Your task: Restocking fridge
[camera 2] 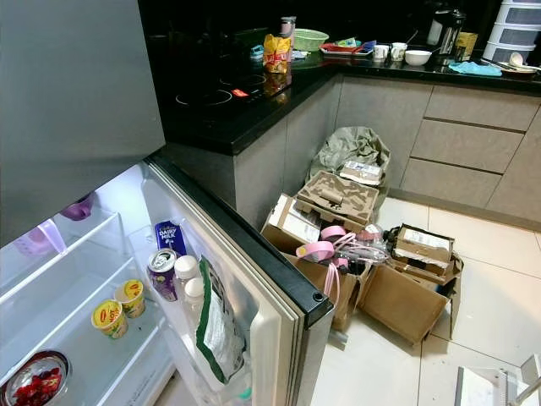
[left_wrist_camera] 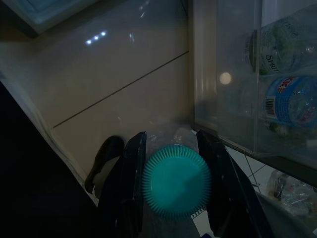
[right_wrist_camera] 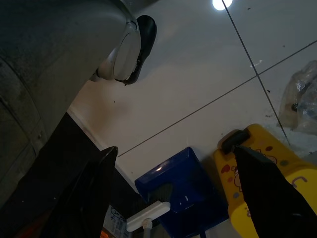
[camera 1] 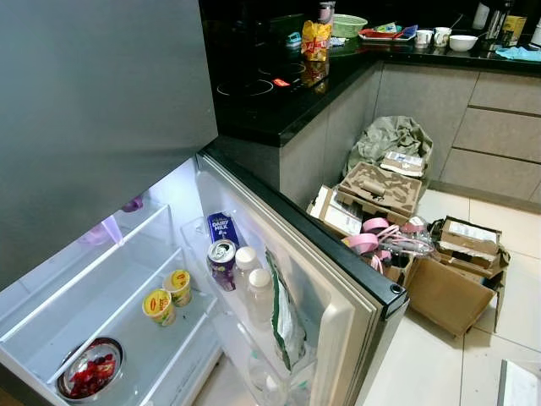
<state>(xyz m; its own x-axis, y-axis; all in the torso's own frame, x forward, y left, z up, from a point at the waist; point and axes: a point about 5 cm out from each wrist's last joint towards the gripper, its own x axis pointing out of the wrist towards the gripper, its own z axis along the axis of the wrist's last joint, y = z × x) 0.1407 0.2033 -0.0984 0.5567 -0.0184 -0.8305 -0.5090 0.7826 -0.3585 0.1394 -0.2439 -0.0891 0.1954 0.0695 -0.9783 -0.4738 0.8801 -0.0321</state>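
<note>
The fridge stands open, its door (camera 1: 342, 283) swung toward me. The door shelf holds a purple can (camera 1: 221, 262), a blue Dairy Milk carton (camera 1: 221, 227), two white-capped bottles (camera 1: 258, 292) and a green-and-white bag (camera 1: 286, 317). On the inner shelves sit two yellow yoghurt cups (camera 1: 161, 304) and a metal bowl of red fruit (camera 1: 89, 370). My left gripper (left_wrist_camera: 171, 148) is shut on a clear bottle with a teal cap (left_wrist_camera: 176, 183), low beside a clear door bin with bottles (left_wrist_camera: 287, 99). My right gripper (right_wrist_camera: 173, 151) hangs open over the floor.
Open cardboard boxes (camera 1: 448, 279) with pink items crowd the tiled floor right of the door. A black counter (camera 1: 279, 93) with a yellow snack bag (camera 1: 316, 40) runs behind. Under the right gripper lie a blue dustpan (right_wrist_camera: 178, 193) and a yellow plastic object (right_wrist_camera: 267, 183).
</note>
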